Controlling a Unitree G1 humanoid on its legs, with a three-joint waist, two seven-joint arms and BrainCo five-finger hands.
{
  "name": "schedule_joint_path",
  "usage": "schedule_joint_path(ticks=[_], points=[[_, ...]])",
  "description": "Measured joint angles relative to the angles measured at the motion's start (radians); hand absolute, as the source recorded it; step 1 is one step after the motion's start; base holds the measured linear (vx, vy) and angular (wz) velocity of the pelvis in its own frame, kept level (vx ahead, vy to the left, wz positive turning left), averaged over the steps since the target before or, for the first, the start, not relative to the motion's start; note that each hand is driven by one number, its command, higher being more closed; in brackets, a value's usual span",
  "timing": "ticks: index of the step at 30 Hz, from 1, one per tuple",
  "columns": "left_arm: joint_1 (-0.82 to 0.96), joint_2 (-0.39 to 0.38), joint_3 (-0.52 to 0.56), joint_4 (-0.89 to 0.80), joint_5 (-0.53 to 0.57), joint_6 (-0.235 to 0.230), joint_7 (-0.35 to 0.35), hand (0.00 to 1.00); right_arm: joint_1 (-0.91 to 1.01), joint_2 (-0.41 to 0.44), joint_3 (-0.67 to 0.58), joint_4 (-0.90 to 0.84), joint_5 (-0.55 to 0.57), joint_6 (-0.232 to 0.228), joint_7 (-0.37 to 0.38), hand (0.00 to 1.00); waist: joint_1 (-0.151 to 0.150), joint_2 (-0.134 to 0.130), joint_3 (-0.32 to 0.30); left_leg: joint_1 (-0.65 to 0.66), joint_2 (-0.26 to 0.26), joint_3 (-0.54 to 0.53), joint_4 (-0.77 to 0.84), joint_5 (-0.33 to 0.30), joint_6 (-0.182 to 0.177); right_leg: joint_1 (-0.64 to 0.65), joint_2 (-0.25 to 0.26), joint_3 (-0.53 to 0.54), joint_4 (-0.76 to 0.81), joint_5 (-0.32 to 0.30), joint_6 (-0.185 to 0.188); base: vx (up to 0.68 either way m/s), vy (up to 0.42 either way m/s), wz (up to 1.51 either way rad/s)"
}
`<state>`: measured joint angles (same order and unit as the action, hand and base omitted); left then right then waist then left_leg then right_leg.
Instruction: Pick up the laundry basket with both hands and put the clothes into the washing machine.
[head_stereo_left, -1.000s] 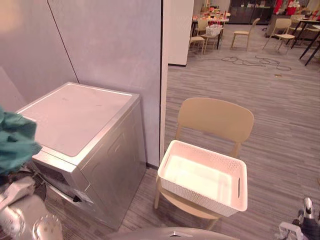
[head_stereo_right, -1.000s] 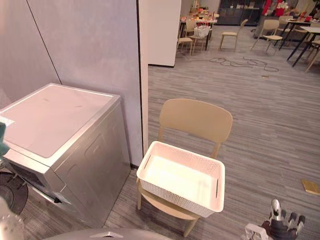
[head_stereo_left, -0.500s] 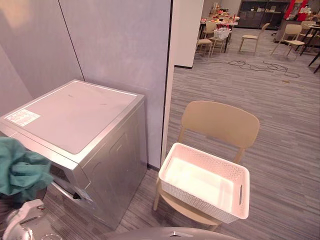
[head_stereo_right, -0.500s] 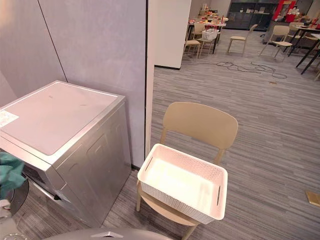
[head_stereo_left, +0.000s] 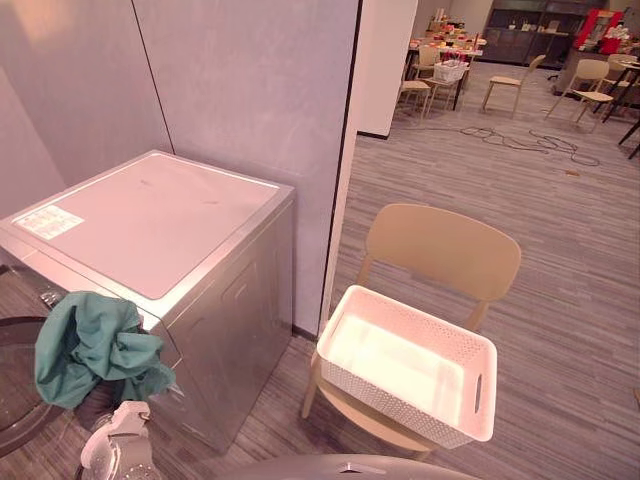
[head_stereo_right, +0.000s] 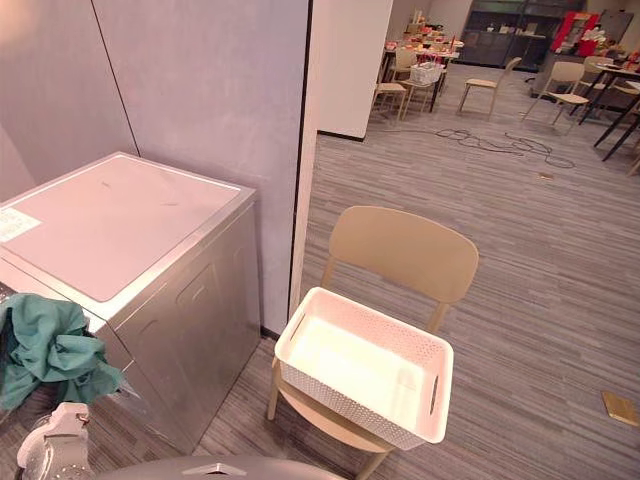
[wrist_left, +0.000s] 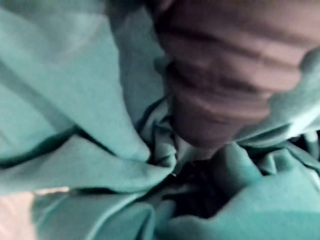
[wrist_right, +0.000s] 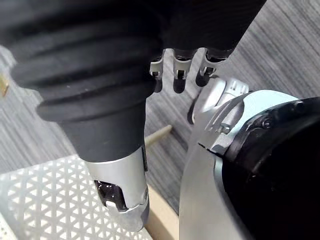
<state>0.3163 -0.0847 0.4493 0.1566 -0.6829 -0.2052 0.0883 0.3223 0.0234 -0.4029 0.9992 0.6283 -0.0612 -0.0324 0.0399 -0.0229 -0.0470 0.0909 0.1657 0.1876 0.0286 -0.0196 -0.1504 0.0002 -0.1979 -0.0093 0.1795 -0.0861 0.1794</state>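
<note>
clothes (head_stereo_left: 95, 348): teal-green | laundry basket (head_stereo_left: 385, 400): white, perforated lattice | chair (head_stereo_left: 443, 250): beige | washing machine (head_stereo_left: 150, 220): silver

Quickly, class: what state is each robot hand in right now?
Left hand: closed, holding the crumpled teal cloth.
Right hand: open, holding nothing.

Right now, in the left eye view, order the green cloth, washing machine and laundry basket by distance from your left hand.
1. Green cloth, over the left hand, lower left.
2. Washing machine, beside it, left.
3. Laundry basket, on the chair, right.
</note>
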Motion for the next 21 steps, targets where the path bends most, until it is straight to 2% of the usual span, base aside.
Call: schedule_joint_path(ticks=[4,6,8,10,12,14,15,16,17,19,20,21], points=[[-0.004,0.001,-0.031,0.038,0.006,0.013,-0.005,1.00,-0.020,-0.008,0.008,0.006,-0.096,0.003,0.001,0.00,0.003,-0.007,0.012,-0.004,-0.003,-0.043,0.016,0.005,-0.007,0.013,-0.007,-0.034,0.046,-0.029,0.001,0.01,-0.019,0.30],[-0.017,0.003,-0.056,0.057,0.022,0.017,-0.008,1.00,-0.040,-0.008,0.026,0.014,-0.151,0.005,0.003,0.00,0.005,-0.027,0.051,-0.019,0.008,-0.099,0.064,0.000,-0.014,0.037,-0.004,-0.081,0.101,-0.069,-0.009,-0.03,-0.093,0.63],[-0.018,0.005,-0.091,0.063,0.022,0.032,-0.008,1.00,-0.055,-0.017,0.050,0.028,-0.182,0.004,0.004,0.00,0.007,-0.037,0.061,-0.060,0.016,-0.145,0.102,-0.003,-0.019,0.031,0.000,-0.121,0.143,-0.095,-0.021,-0.08,-0.107,0.81],[-0.019,0.006,-0.149,0.063,0.022,0.046,-0.012,1.00,-0.065,-0.038,0.092,0.038,-0.205,0.002,0.005,0.00,0.011,-0.034,0.077,-0.120,0.027,-0.221,0.129,0.005,-0.032,0.013,0.009,-0.186,0.191,-0.125,-0.037,-0.14,-0.130,0.96],[-0.018,0.007,-0.207,0.062,0.021,0.051,-0.032,1.00,-0.073,-0.051,0.107,0.038,-0.203,-0.003,0.005,0.00,0.004,-0.026,0.095,-0.167,0.037,-0.260,0.122,0.018,-0.027,-0.007,0.001,-0.260,0.260,-0.174,-0.061,-0.17,-0.133,1.07],[-0.017,0.007,-0.223,0.061,0.022,0.055,-0.040,1.00,-0.087,-0.052,0.106,0.040,-0.204,-0.003,0.004,0.00,-0.001,-0.024,0.098,-0.174,0.071,-0.190,0.088,0.005,-0.006,-0.009,-0.009,-0.305,0.275,-0.183,-0.075,-0.12,-0.097,0.80],[-0.019,0.008,-0.229,0.058,0.022,0.055,-0.046,1.00,-0.089,-0.046,0.106,0.039,-0.203,-0.004,0.002,0.00,-0.002,-0.046,0.109,-0.183,0.093,-0.128,0.111,-0.006,0.024,-0.010,-0.027,-0.327,0.274,-0.183,-0.090,-0.08,-0.022,0.64],[-0.021,0.017,-0.249,0.043,0.021,0.056,-0.052,1.00,-0.090,-0.051,0.105,0.039,-0.202,-0.008,0.000,0.00,-0.001,-0.042,0.120,-0.226,0.129,-0.089,0.224,-0.019,0.047,-0.013,-0.040,-0.358,0.289,-0.181,-0.098,-0.08,0.018,0.64],[-0.020,0.016,-0.271,0.038,0.022,0.057,-0.052,1.00,-0.090,-0.060,0.095,0.038,-0.197,-0.016,-0.002,0.00,-0.002,-0.023,0.123,-0.257,0.151,-0.075,0.348,-0.037,0.064,-0.022,-0.044,-0.375,0.299,-0.178,-0.099,-0.10,0.034,0.47],[-0.025,0.017,-0.285,0.030,0.022,0.057,-0.059,1.00,-0.090,-0.053,0.061,0.039,-0.192,-0.019,-0.001,0.00,-0.015,-0.013,0.122,-0.257,0.189,-0.072,0.459,-0.092,0.087,-0.023,-0.049,-0.396,0.294,-0.164,-0.090,-0.09,0.092,0.40],[-0.042,0.018,-0.291,0.031,0.022,0.057,-0.060,1.00,-0.090,-0.043,0.039,0.038,-0.190,-0.022,-0.002,0.00,-0.017,-0.014,0.122,-0.231,0.229,-0.060,0.470,-0.112,0.087,-0.024,-0.050,-0.406,0.288,-0.154,-0.081,-0.06,0.150,0.40],[-0.051,0.019,-0.294,0.032,0.022,0.057,-0.060,1.00,-0.090,-0.039,0.030,0.038,-0.184,-0.022,-0.002,0.00,-0.019,-0.014,0.121,-0.215,0.248,-0.051,0.465,-0.118,0.090,-0.025,-0.051,-0.411,0.287,-0.148,-0.072,-0.03,0.216,0.45]])
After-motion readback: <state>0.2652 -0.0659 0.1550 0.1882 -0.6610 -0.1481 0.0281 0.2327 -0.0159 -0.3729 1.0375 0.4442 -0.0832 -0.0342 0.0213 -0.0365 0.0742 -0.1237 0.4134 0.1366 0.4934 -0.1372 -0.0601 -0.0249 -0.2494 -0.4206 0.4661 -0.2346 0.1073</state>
